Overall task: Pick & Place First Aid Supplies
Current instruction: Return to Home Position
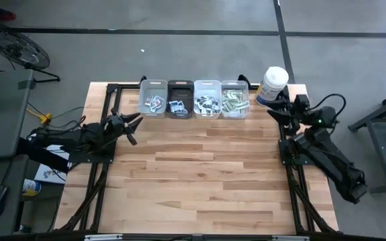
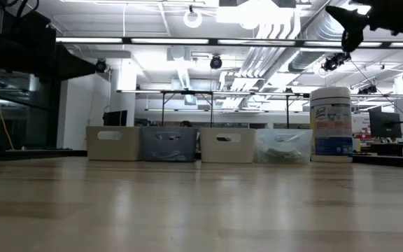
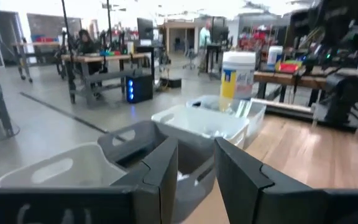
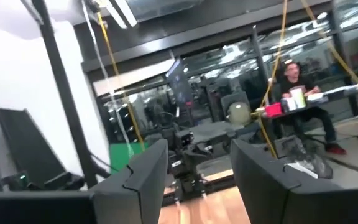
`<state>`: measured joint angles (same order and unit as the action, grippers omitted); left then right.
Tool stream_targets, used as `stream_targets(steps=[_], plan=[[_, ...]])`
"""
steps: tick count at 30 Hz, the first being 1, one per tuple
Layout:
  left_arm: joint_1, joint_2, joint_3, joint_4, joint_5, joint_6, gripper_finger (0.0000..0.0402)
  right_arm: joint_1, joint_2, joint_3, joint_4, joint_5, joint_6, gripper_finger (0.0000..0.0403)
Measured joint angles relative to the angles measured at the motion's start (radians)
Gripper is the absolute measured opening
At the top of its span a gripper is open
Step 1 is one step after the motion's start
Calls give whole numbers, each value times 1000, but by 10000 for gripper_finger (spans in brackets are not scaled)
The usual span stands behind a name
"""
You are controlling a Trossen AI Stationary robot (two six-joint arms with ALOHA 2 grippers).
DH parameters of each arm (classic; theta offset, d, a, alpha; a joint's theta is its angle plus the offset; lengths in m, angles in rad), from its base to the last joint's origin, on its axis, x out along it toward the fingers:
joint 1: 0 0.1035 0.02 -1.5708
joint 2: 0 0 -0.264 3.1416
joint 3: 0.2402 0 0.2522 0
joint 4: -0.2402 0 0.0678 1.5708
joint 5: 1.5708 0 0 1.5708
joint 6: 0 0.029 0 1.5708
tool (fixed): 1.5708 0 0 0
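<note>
The left gripper (image 3: pixel 196 177) sits closest in its wrist view, its dark fingers (image 3: pixel 160 171) parted by a narrow gap with nothing between them. From above, it hangs over the left side of the wooden table (image 1: pixel 200 181), pointing toward the bin row at the far edge. The first aid supplies all lie in that row. The clear bin (image 1: pixel 154 82), the dark bin (image 1: pixel 180 83) and the white bin (image 1: pixel 207 82) hold squarish white packets (image 1: pixel 156 102) with dark marks. The transparent bin (image 1: pixel 235 83) holds the green strips (image 1: pixel 234 100). A white canister (image 1: pixel 274 84) stands just beside it. The right gripper (image 1: pixel 278 110) hovers near the canister, fingers moderately apart and empty.
</note>
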<state>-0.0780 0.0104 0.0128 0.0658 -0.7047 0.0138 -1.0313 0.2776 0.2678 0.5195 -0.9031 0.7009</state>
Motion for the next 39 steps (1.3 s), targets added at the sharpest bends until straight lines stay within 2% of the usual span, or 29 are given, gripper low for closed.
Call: stream_targets(steps=[9,16,21,26,33,36,39], plan=[[0,5,-1,-7,-60,-19,101,36,-142,-123,30,146,6,169],[-1,5,-1,-4,-53,-36,101,235,-275,-205,52,267,-34,168],[-1,5,6,-14,13,-32,101,349,-270,-221,24,351,-113,169],[-1,5,6,-14,23,11,101,468,-273,-256,45,444,-148,168],[-1,5,6,-14,23,16,101,684,-273,-258,-67,657,-330,168],[-1,5,6,-14,23,16,101,751,-273,-258,-100,687,-382,168],[-1,5,6,-14,23,16,101,799,-273,-258,-215,752,-397,169]])
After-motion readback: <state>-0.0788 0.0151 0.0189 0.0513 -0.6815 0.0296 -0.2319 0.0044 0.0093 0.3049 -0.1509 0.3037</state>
